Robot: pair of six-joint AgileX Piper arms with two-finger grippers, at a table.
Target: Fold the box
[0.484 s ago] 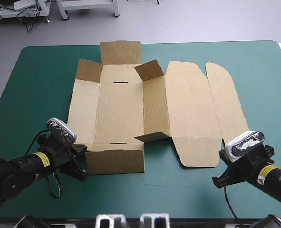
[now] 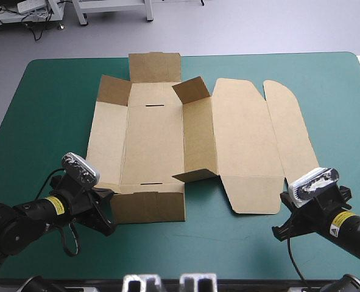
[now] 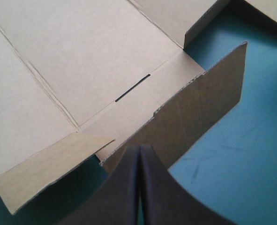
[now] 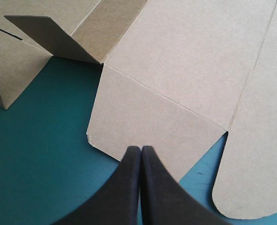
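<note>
Starting from the left gripper (image 3: 139, 147), its black fingers are seen pressed together into one pointed arch, nothing clamped between them. The tip is placed just at the outer face of the box's (image 3: 82, 56) near end flap, which is raised off the desk (image 3: 250, 140); whether the tip touches the board cannot be told. In the high view this gripper (image 2: 103, 211) is found at the near left corner of the box (image 2: 152, 140).

The right gripper (image 4: 140, 149) is likewise shut on nothing, its fingers joined to a point over the near edge of the lid's small flap, which lies flat. In the high view it (image 2: 283, 214) is set just off the sheet's near right corner.

The box (image 4: 190, 61) is spread over the middle of the desk (image 2: 45, 109), mostly flat. The base panel is marked by two narrow slots. The side wall between base and lid is tilted up, its two corner tabs raised. The far left tab is raised too. The lid and its rounded wing are laid flat toward the right.

The teal-green cover (image 4: 44, 154) is left bare in a wide band on the left, a narrower one on the right beyond the wing, and a strip along the near edge between the two grippers. At the far side the box's end flap is brought close to the desk's edge.
</note>
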